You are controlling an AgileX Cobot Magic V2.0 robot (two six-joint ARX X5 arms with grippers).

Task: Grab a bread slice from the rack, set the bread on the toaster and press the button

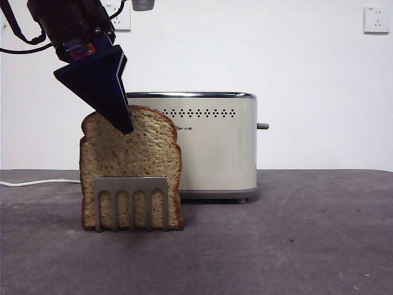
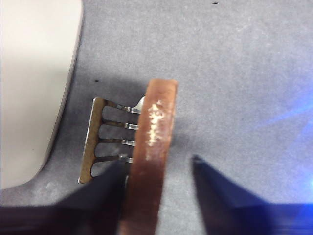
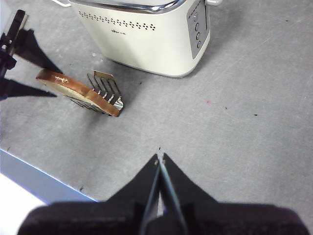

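grey table (image 1: 295,246) | white wall (image 1: 295,74) | left tool (image 2: 156,171) open astride bread (image 1: 132,160) | right tool (image 3: 160,160) closed

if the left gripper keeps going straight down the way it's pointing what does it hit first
Probably the slice of bread: the left gripper is open, straddling its top crust. Further down, the rack beside the slice.

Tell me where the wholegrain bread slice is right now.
The speckled wholegrain bread slice stands upright in the small steel toast rack, before the cream toaster, with the open left gripper straddling its crust.
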